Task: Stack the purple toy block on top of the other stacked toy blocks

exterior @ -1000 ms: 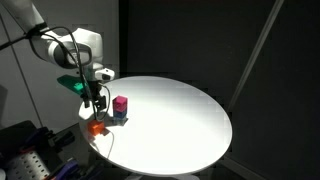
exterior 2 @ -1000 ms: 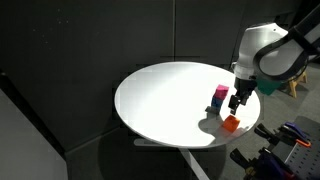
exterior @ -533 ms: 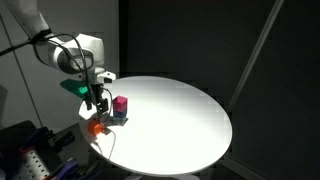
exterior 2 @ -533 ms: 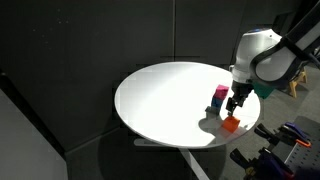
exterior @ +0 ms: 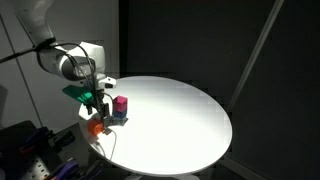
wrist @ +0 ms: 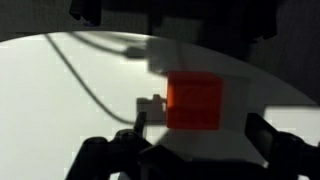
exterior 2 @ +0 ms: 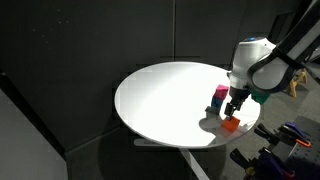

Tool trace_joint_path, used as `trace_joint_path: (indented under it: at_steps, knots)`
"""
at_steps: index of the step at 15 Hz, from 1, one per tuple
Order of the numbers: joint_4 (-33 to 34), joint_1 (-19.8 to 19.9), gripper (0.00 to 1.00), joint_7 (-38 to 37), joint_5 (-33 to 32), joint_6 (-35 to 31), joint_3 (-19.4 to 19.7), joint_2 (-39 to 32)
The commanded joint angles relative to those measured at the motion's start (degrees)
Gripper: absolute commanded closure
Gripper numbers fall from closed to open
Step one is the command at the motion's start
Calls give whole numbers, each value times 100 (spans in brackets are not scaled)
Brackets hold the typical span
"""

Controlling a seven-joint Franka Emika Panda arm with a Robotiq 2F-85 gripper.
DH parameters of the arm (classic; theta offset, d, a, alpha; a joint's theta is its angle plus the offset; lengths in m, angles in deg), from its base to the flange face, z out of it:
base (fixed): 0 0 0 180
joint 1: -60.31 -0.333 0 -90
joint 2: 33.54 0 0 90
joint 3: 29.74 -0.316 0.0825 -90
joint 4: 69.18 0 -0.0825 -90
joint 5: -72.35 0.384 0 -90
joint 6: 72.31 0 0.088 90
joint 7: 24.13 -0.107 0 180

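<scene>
The purple toy block, which looks orange, lies near the rim of the round white table [exterior: 180,120] [exterior 2: 160,100]. Beside it stand the other stacked toy blocks: a magenta-pink cube [exterior: 120,103] [exterior 2: 220,93] on top of a dark blue cube [exterior: 120,116] [exterior 2: 217,104]. My gripper [exterior: 97,113] [exterior 2: 235,108] hangs open just above the purple block. In the wrist view the purple block [wrist: 195,102] fills the centre, and my gripper [wrist: 200,135] has one dark finger on each side of it, apart from it.
The purple block lies close to the table's edge. Black curtains surround the table. Dark equipment stands below the rim [exterior: 30,150] [exterior 2: 285,140]. A cable's shadow [wrist: 85,80] crosses the white top in the wrist view.
The arm has come down a little towards the purple block, and the wrist has sunk lower over it. The blocks have not moved. The jaws remain open.
</scene>
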Motion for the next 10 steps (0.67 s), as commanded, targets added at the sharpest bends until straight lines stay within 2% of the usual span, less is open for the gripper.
trace_joint_path:
  at_steps: [1, 10]
  knots:
    - [119, -82, 0, -23, -151, -153, 121, -243]
    - [140, -204, 0, -74, -132, -502, 295, -588]
